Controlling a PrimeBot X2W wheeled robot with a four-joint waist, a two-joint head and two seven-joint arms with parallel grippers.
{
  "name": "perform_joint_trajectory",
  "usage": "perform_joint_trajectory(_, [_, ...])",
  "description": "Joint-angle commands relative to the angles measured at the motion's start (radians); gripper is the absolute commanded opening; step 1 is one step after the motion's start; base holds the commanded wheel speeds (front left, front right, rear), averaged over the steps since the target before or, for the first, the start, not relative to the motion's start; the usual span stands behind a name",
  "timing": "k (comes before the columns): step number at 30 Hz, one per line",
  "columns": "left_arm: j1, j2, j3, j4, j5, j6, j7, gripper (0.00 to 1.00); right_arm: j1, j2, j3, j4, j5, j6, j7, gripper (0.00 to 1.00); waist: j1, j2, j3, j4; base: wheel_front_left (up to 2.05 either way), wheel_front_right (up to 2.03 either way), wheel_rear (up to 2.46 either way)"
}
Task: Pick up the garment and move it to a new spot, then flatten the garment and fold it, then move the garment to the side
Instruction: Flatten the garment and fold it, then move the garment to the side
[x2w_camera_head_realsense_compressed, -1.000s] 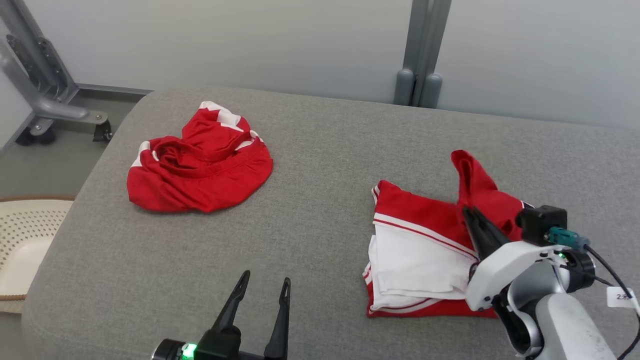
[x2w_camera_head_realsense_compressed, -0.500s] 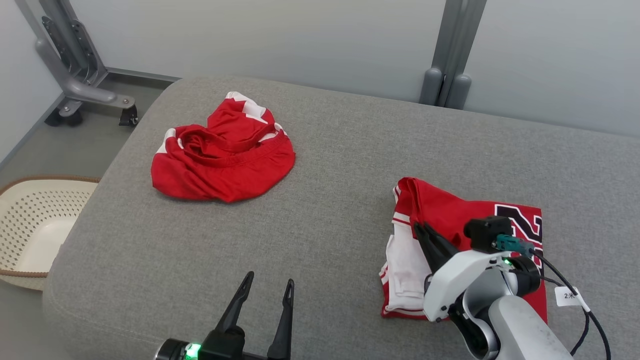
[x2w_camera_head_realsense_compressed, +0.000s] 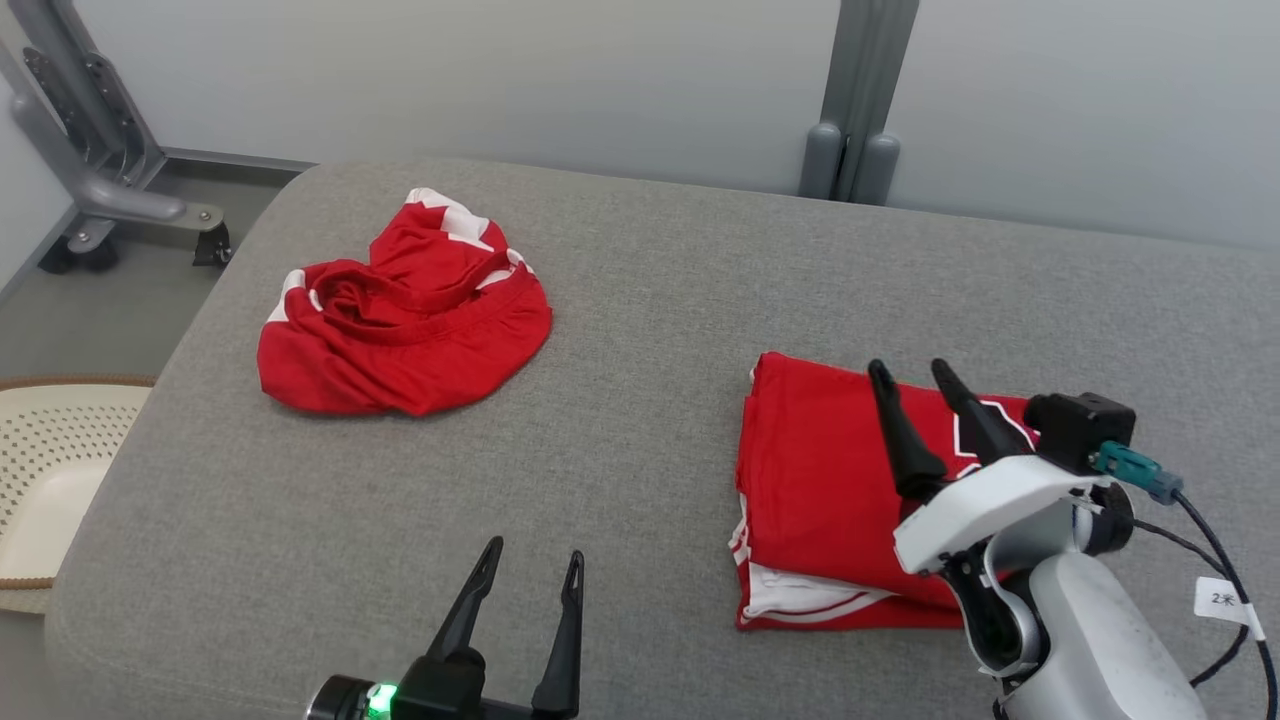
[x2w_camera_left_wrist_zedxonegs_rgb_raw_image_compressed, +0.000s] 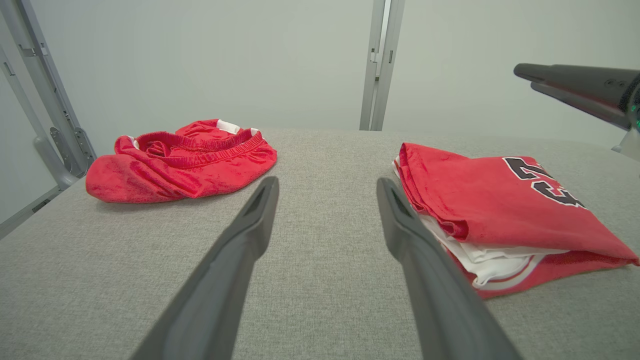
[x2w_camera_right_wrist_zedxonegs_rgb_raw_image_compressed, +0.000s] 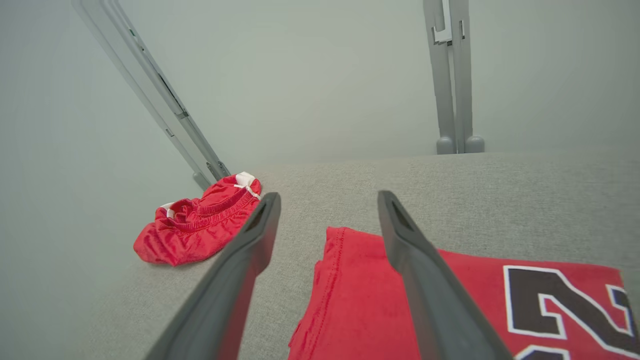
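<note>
A grey woven-fabric padded surface (x2w_camera_head_realsense_compressed: 650, 300) spans most of the head view. On it, toward 4 o'clock, lies the folded red jersey with white trim and a black number (x2w_camera_head_realsense_compressed: 820, 470). It is a flat rectangular stack, with white layers showing along its near edge. Toward 10 o'clock, well apart from the jersey, a crumpled pair of red shorts with white patches (x2w_camera_head_realsense_compressed: 400, 330) sits in a heap, elastic waistband uppermost. Off the surface's edge at 8 o'clock stands a cream perforated plastic basket (x2w_camera_head_realsense_compressed: 50, 470). The right gripper (x2w_camera_head_realsense_compressed: 909, 368) hovers above the jersey's right half, fingers spread and grasping nothing. The left gripper (x2w_camera_head_realsense_compressed: 533, 552), at 6 o'clock, is likewise released, over bare grey fabric between the two garments.
</note>
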Motion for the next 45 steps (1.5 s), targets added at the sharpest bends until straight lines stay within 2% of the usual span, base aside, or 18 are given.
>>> perform_joint_trajectory(1, [-0.015,0.001,0.004,-0.004,-0.005,0.003,0.0,1.0,0.023,-0.018,-0.017,-0.005,-0.005,0.0,-0.01,1.0,0.0,0.0,-0.003,-0.023,0.0,0.0,0.0])
perform_joint_trajectory(9, [0.008,0.001,0.059,-0.01,-0.032,0.012,0.0,1.0,0.106,-0.148,0.013,-0.006,-0.028,0.0,-0.155,1.0,0.0,0.0,-0.03,-0.101,0.0,0.0,0.0])
perform_joint_trajectory(13, [0.015,0.002,0.091,-0.019,-0.038,0.006,0.0,1.0,0.144,-0.173,0.023,0.005,-0.003,0.0,-0.182,1.0,0.0,0.0,-0.045,-0.139,0.0,0.0,0.0])
perform_joint_trajectory(19, [0.034,0.002,0.132,-0.03,-0.035,0.001,0.0,1.0,0.203,-0.145,-0.029,-0.079,-0.063,0.0,-0.183,1.0,0.0,0.0,-0.078,-0.188,0.0,0.0,0.0])
perform_joint_trajectory(27, [0.051,0.002,0.154,-0.027,-0.016,-0.01,0.0,1.0,0.295,-0.113,-0.048,-0.191,-0.153,0.0,-0.184,1.0,0.0,0.0,-0.113,-0.218,0.0,0.0,0.0])
perform_joint_trajectory(34, [0.088,0.002,0.157,-0.033,-0.003,-0.005,0.0,1.0,0.377,-0.08,-0.062,-0.196,-0.179,0.0,-0.184,1.0,0.0,0.0,-0.142,-0.223,0.0,0.0,0.0])
perform_joint_trajectory(45, [0.124,0.002,0.164,-0.022,-0.003,-0.006,0.0,1.0,0.407,-0.073,-0.059,-0.188,-0.194,0.0,-0.184,1.0,0.0,0.0,-0.164,-0.231,0.0,0.0,0.0])
